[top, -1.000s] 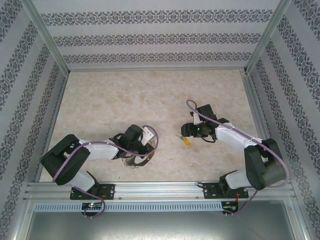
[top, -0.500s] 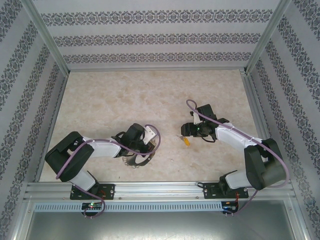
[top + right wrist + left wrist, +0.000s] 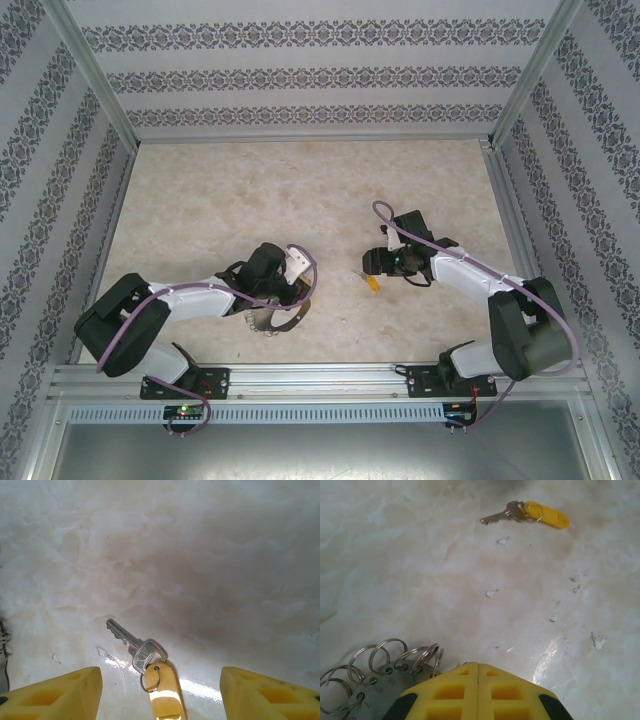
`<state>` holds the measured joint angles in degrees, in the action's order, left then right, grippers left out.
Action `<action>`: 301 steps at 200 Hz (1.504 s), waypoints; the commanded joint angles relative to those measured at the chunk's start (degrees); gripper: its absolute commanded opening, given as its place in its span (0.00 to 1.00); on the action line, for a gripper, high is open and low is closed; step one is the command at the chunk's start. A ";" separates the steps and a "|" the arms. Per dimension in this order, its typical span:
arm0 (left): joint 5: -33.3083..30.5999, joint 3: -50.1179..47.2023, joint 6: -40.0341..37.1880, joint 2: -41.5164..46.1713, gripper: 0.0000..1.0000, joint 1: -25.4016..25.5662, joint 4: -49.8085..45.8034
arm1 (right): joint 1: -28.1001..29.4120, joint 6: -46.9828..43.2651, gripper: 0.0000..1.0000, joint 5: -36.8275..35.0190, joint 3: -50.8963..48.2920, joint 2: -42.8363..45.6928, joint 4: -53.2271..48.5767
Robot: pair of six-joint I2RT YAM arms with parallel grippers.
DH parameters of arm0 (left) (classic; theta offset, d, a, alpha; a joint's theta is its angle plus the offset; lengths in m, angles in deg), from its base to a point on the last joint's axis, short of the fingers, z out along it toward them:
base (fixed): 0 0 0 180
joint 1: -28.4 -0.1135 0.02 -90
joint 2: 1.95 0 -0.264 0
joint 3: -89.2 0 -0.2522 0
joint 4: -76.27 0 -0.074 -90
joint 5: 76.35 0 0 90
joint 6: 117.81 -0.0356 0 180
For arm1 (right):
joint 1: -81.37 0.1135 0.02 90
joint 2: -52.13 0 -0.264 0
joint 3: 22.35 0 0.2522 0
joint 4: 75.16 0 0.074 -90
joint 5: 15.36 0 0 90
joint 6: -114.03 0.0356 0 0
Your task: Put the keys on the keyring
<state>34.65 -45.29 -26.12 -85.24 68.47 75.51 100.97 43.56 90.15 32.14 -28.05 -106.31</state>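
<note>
The keys are a single silver key [image 3: 131,642] joined by a small split ring to a yellow tag [image 3: 167,697], lying flat on the table [image 3: 250,200]. My right gripper [image 3: 160,680] hovers just above it, open, one finger on each side of the tag. From above, the key [image 3: 372,282] lies right by this gripper [image 3: 372,266]. The keyring [image 3: 272,322] lies near the front edge. My left gripper [image 3: 283,304] is down on it, fingers pressed together, a sliver of metal at their tips. The keyring's small loops and tags [image 3: 385,655] fan out left of this gripper [image 3: 478,665]. The key [image 3: 520,514] lies far ahead.
The marbled tabletop is boxed in by patterned walls on three sides. An aluminium rail [image 3: 320,375] carrying both arm bases runs along the near edge. Open table lies between the two grippers and behind them.
My left gripper has shut down at the keyring, and the left arm's elbow has swung left and nearer the rail. The right arm and the key have stayed still.
</note>
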 commanded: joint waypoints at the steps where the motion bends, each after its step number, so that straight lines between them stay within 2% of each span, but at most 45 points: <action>1: 0.98 0.73 -0.19 1.88 0.00 0.42 -3.14 | -0.63 -0.37 0.64 0.36 -0.41 0.65 -0.08; 16: 0.30 0.69 -0.11 2.41 0.01 0.44 -3.66 | -0.69 -0.37 0.64 0.35 -0.30 0.73 -0.10; 33: 0.51 0.87 -0.67 2.55 0.24 0.44 -4.38 | -0.68 -0.41 0.64 0.40 -0.30 0.95 -0.09; 61: 4.53 3.03 -1.44 0.63 0.33 0.44 -6.75 | -0.67 -0.39 0.64 0.49 -0.21 0.60 -0.10; 82: 9.02 5.31 -1.00 -1.42 0.34 0.44 -8.00 | -0.70 -0.44 0.64 0.47 -0.12 0.32 0.12; 132: 12.97 10.69 -1.08 -6.29 0.34 0.18 -12.27 | -0.66 -0.51 0.64 0.32 -0.54 0.79 0.08; 181: 11.51 13.48 -1.17 -8.42 0.36 -0.04 -15.81 | -0.66 -0.54 0.64 -0.03 -1.09 1.30 0.25; 224: 5.72 11.83 -0.38 -6.79 0.35 -0.52 -14.55 | -0.79 -0.57 0.64 0.08 -1.00 0.99 0.38; 301: 3.57 10.37 0.28 -6.99 0.35 -1.84 -13.00 | -0.78 -0.58 0.64 0.12 -0.83 1.08 0.34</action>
<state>39.76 -33.66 -26.29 -93.19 67.55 62.15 100.97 43.56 90.15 31.77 -27.86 -106.29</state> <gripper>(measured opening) 0.351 0.639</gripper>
